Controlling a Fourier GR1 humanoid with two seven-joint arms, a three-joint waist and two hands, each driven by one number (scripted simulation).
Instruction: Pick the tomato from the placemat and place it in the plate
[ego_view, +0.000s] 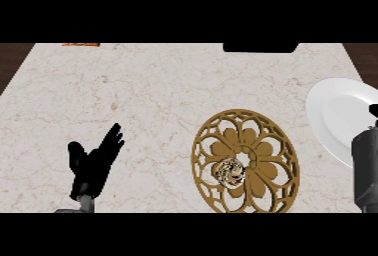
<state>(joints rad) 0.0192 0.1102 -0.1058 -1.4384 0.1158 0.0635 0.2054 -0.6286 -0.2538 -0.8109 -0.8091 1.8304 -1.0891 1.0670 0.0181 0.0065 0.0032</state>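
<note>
One small pale, brown-patterned tomato (230, 171) on the golden openwork placemat (246, 161), left of its centre.

Nearest, left hand (94, 162) resting low at left, fingers straight and spread; right hand (367, 165) at right edge, fingers impossible to judge. Farther right, white plate (336, 117), apart from placemat. All on pale marble counter (148, 90), dark wood beyond.

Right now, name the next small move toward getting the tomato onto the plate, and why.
Probably swing the right hand left and down over the tomato. It still lies on the placemat, untouched, while that hand sits at the view's right edge, by the white plate.
</note>
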